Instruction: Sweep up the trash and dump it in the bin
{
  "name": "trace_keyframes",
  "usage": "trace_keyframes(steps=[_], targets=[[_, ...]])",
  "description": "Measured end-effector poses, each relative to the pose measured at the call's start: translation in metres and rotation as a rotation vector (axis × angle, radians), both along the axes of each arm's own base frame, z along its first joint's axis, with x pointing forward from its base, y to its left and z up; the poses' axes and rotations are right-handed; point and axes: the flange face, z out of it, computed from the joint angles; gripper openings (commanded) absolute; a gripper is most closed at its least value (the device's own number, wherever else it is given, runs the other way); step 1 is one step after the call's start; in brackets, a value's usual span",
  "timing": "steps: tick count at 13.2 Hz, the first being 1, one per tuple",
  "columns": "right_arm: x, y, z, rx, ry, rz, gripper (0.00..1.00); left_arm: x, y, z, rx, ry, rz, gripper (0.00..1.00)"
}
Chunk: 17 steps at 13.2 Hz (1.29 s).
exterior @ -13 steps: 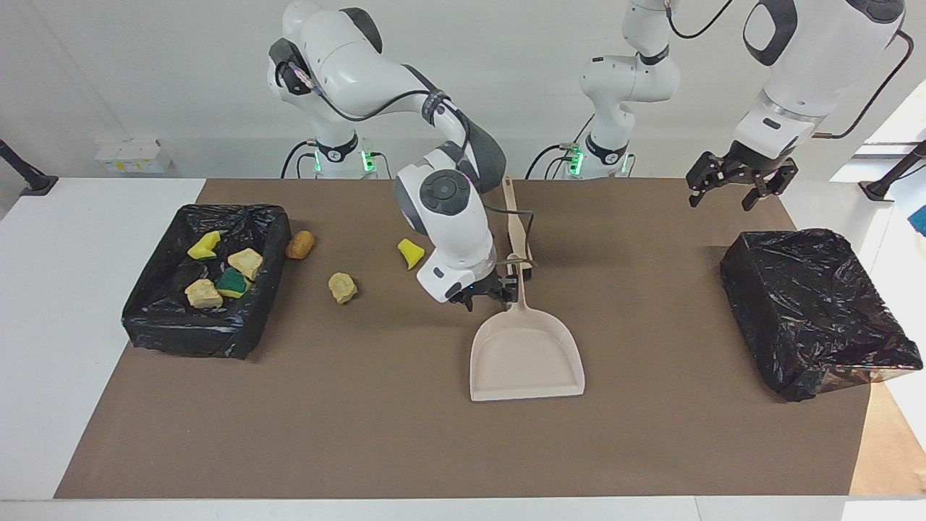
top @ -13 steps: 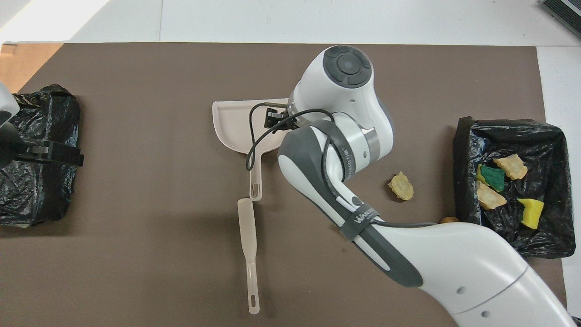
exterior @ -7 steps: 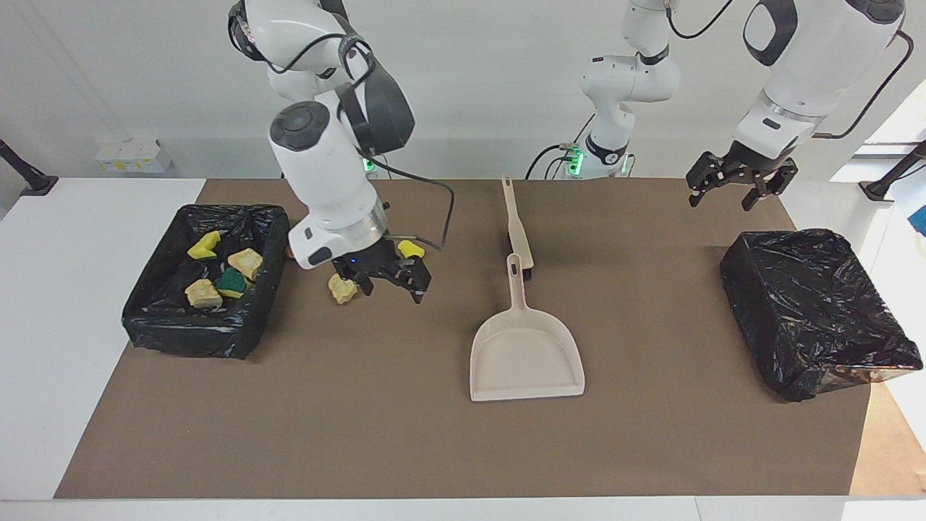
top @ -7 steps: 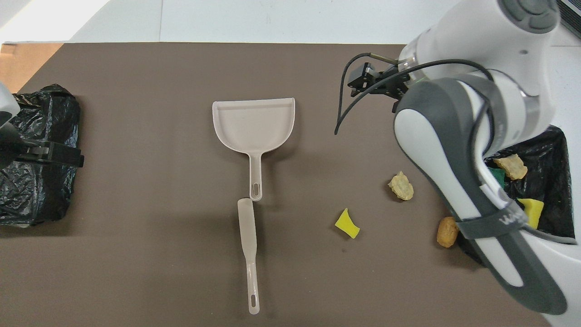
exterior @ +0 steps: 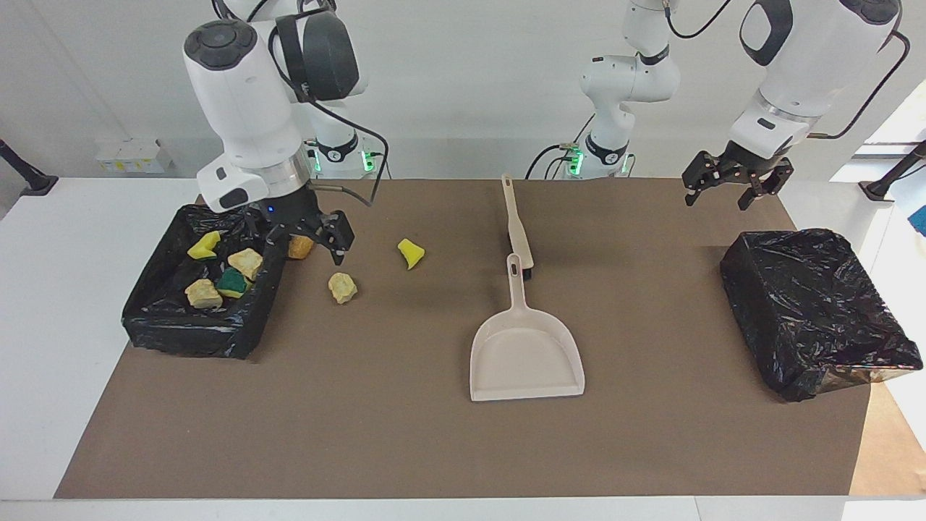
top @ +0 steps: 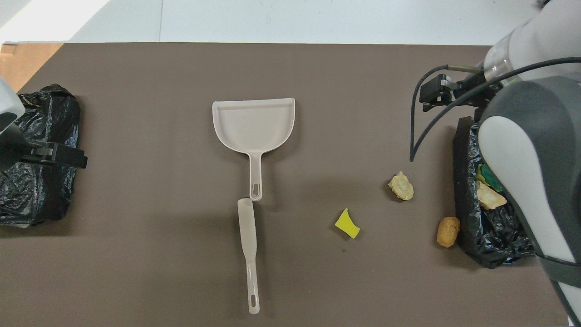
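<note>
Facing view: three scraps [exterior: 342, 287] are left on the mat at left, four lie in the bin [exterior: 155, 318]. Dustpan [exterior: 526, 354] has been released; right gripper [exterior: 300, 239], splayed empty, is withdrawn. Left gripper [exterior: 738, 187] waits spread.
</note>
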Motion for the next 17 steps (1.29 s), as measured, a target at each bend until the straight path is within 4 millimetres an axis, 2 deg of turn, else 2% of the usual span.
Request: trace_keyframes(steps=[2,3,8,12,17], targets=[[-0.018,-0.003,0.019,-0.013,0.016,0.031,1.0,0.0,0.0,0.0,0.0,0.0,0.0,1.0],[-0.027,-0.001,0.022,-0.021,0.034,0.042,1.0,0.0,0.0,0.0,0.0,0.0,0.0,1.0],[-0.06,0.009,0.001,-0.056,0.109,0.061,1.0,0.0,0.0,0.0,0.0,0.0,0.0,1.0],[-0.086,0.012,-0.008,-0.06,0.129,0.065,1.0,0.0,0.0,0.0,0.0,0.0,-0.001,1.0],[-0.097,0.012,-0.016,-0.019,0.129,0.111,1.0,0.0,-0.001,0.0,0.0,0.0,-0.001,1.0]])
